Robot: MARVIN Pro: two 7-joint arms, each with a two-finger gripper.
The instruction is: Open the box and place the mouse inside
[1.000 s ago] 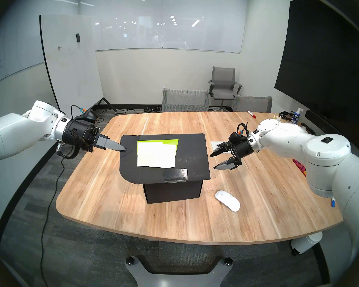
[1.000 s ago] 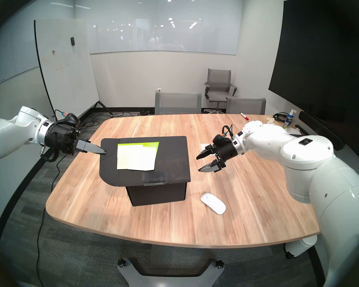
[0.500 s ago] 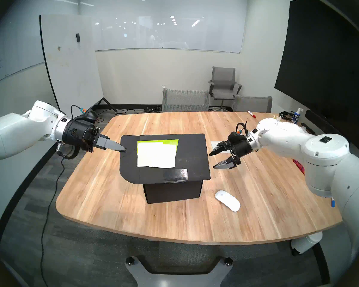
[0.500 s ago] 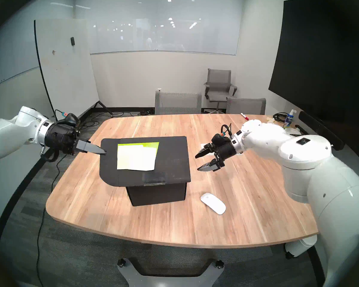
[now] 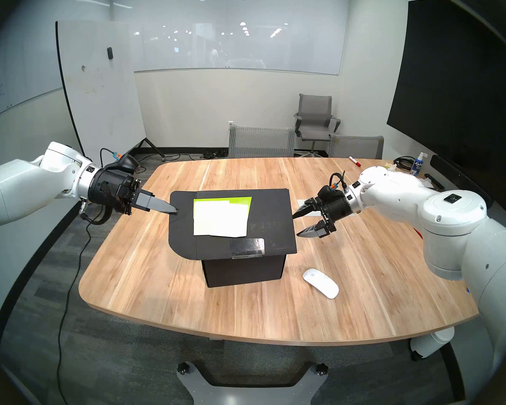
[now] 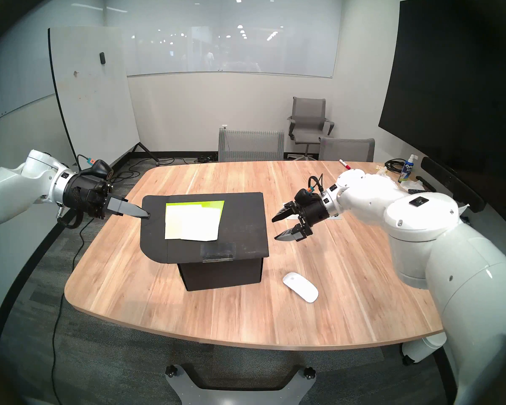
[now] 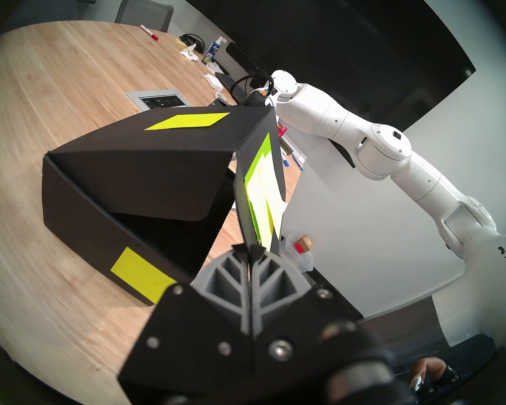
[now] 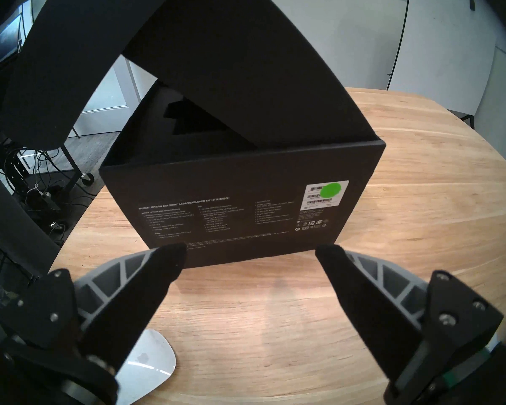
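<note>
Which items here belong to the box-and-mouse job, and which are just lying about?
Part of the job:
- large matte black cardboard box, its lid flap pinched by the shut left hand
- glossy white oval mouse on the wooden table
- open right hand, empty

Lying about:
- red-capped marker
- whiteboard cleaner spray bottle
- coiled black cable

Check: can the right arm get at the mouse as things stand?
Probably yes. The right gripper is open and empty beside the black box, and the white mouse lies on bare table on that arm's side, nothing over it. The left gripper only pinches the lid flap.
</note>
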